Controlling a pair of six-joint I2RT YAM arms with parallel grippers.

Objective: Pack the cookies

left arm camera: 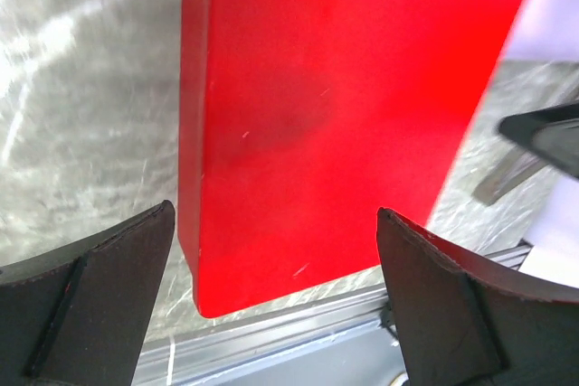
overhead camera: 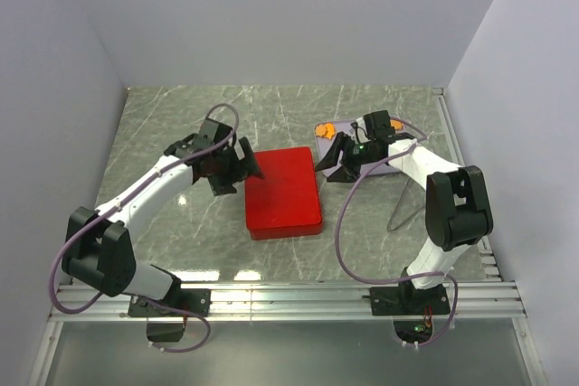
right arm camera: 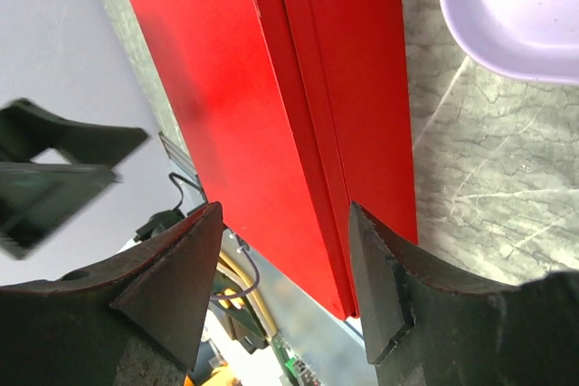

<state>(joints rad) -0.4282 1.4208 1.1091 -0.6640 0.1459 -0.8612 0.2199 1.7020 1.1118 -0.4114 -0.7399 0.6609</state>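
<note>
A closed red box (overhead camera: 283,192) lies flat in the middle of the table, and its lid (right arm camera: 226,88) sits over the base. My left gripper (overhead camera: 239,165) hovers at the box's far left corner with its jaws wide open. In the left wrist view the red top (left arm camera: 335,115) shows between the fingers (left arm camera: 99,277) with nothing held. My right gripper (overhead camera: 333,163) stands open at the box's far right corner, over the lid's edge (right arm camera: 308,133). A few orange cookies (overhead camera: 324,130) lie on a lavender tray (overhead camera: 384,162) behind the right gripper. Any cookies inside the box are hidden.
The lavender tray's rim (right arm camera: 470,42) lies close to the box's right side. An aluminium rail (overhead camera: 289,297) runs along the near table edge. Grey walls close in the left, back and right. A thin wire stand (overhead camera: 403,210) leans by the right arm.
</note>
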